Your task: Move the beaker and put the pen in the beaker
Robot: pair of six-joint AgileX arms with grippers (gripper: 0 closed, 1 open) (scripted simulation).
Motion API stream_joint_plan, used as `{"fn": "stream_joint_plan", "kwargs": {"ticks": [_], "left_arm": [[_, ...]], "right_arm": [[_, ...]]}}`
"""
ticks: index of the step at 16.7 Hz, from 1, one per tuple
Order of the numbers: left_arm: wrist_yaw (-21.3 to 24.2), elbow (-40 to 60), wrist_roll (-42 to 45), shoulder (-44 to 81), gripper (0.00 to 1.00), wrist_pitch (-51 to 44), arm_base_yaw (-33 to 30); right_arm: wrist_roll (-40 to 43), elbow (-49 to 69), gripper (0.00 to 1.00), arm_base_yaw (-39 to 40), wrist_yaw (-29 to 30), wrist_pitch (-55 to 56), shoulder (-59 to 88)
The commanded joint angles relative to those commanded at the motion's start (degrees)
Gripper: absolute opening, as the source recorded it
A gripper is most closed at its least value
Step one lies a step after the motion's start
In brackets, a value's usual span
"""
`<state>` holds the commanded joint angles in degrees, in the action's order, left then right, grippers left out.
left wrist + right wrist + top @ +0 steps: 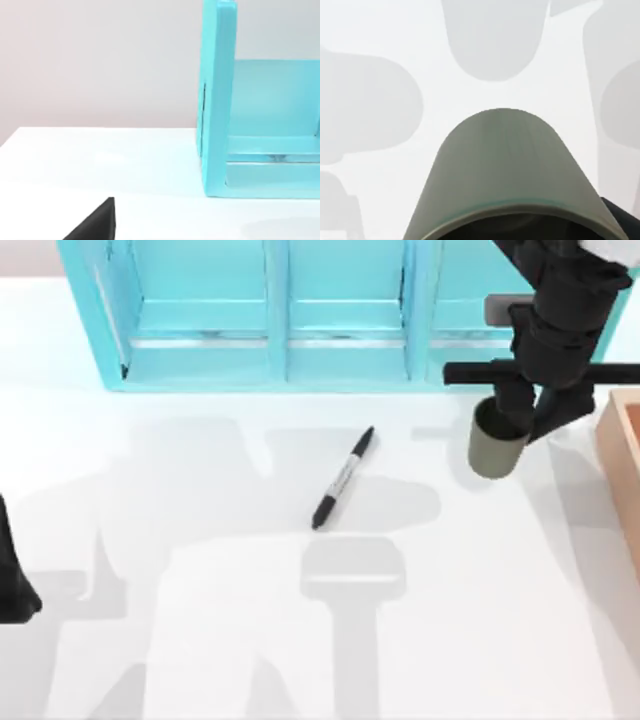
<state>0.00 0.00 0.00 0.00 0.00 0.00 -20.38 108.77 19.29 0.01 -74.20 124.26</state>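
The beaker [495, 452], a small olive-grey cup, is at the table's right rear. My right gripper [528, 415] comes down from above and is shut on its rim, with one finger inside the cup and one outside. In the right wrist view the beaker's wall [505, 165] is very close, with white table beyond it. I cannot tell whether its base touches the table. The pen [343, 478] lies flat near the table's middle, slanting from front left to back right, well left of the beaker. My left arm [12, 585] is parked at the left edge.
A turquoise shelf unit [270, 320] runs along the back of the table, and its end wall [217, 100] shows in the left wrist view. A wooden box [625, 455] sits at the right edge, close to the beaker. White table [200, 640] lies open in front.
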Motion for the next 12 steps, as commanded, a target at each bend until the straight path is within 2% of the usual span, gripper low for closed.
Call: {"fn": "stream_joint_plan", "kwargs": {"ticks": [6, 12], "left_arm": [[0.0, 0.0, 0.0, 0.0, 1.0, 0.0, 0.0], [0.0, 0.0, 0.0, 0.0, 1.0, 0.0, 0.0]], "right_arm": [[-0.5, -1.0, 0.0, 0.2, -0.2, 1.1, 0.6], [-1.2, -7.0, 0.0, 1.1, 0.0, 9.3, 2.1]]}}
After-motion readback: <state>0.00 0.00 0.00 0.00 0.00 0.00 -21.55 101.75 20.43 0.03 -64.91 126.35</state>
